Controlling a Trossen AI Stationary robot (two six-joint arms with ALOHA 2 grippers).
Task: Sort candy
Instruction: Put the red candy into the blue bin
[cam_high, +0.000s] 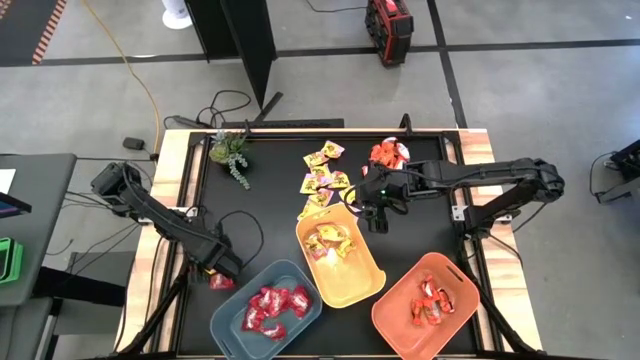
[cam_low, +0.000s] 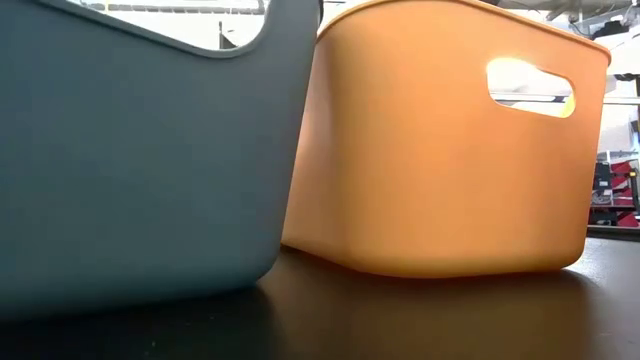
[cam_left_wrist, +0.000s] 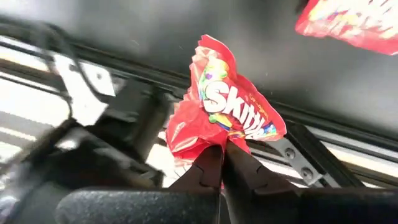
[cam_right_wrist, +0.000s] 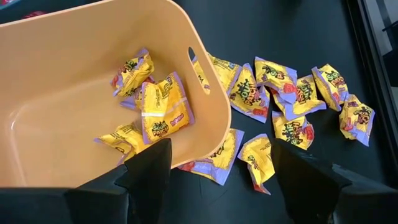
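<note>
Down at the table's near-left corner, the left gripper (cam_left_wrist: 221, 163) pinches a red candy (cam_left_wrist: 227, 109) by its edge, likely bound for the blue-grey bin (cam_high: 232, 318). Meanwhile the right gripper (cam_high: 374, 210) hangs spread above the yellow bin (cam_right_wrist: 74, 68), yellow candies (cam_right_wrist: 292, 93) lying beside it.
</note>
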